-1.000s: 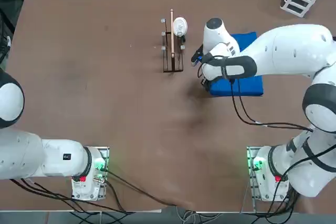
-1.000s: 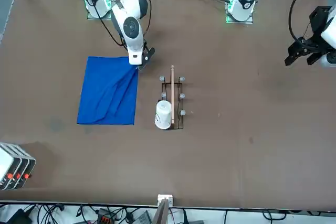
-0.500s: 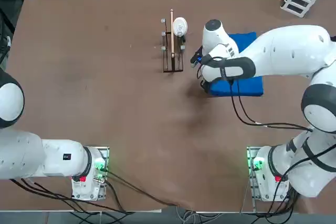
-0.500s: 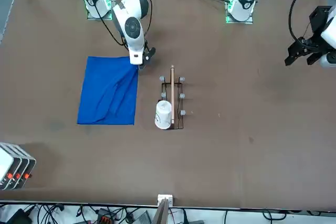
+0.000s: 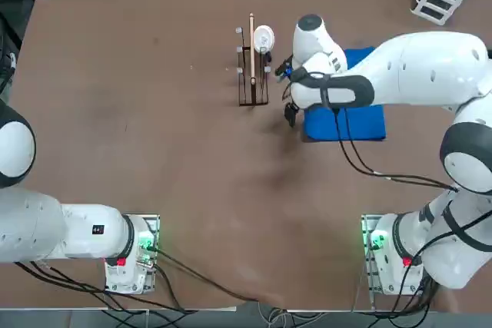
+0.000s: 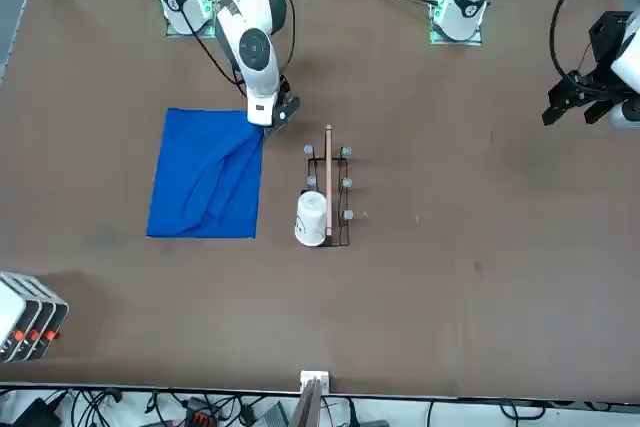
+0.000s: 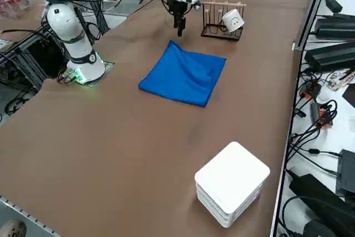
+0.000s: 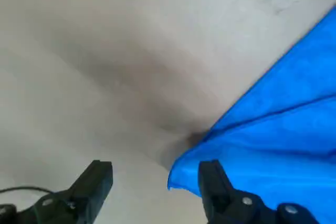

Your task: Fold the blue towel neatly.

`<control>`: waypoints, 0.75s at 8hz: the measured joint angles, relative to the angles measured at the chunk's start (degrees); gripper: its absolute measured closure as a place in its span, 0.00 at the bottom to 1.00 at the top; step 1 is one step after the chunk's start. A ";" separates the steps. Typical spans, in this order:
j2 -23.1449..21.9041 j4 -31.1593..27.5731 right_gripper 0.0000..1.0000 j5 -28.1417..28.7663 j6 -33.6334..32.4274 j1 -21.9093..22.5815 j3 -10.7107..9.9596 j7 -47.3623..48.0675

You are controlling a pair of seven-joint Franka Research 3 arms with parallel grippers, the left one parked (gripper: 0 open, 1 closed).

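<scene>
One towel down flat, open fingers waiting at its corner

Most of the table [image 7: 127, 154] around the rack is left as working room. The right arm [image 5: 415, 71] reaches over the blue towel [image 7: 186, 76], which lies on the table to the rack's right, spread low with a crease across it, probably so its edges can be brought together. The white stacked box [image 7: 233, 178] stands farther right of the rack, beyond the towel, well away from the folding. The rack [image 7: 222, 23] itself sits upright, just beside the work but apart from the cloth. Between rack and towel, the right gripper [image 8: 157, 167] hangs by a towel corner, fingers wide apart and holding nothing, presumably placed to take or adjust that corner; closing too high could miss the cloth. Smallest, the white mug [image 7: 232, 20] leans tilted on the rack, seemingly parked there.
</scene>
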 joint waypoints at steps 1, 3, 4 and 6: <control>0.00 3.26 0.00 0.00 -2.97 -1.90 -0.64 1.70; 0.52 8.38 0.01 0.04 -5.50 -8.80 -1.18 6.80; 1.87 10.11 0.04 0.03 -5.29 -11.02 -1.35 12.26; 6.85 13.23 0.06 0.00 -2.10 -12.98 -1.62 21.85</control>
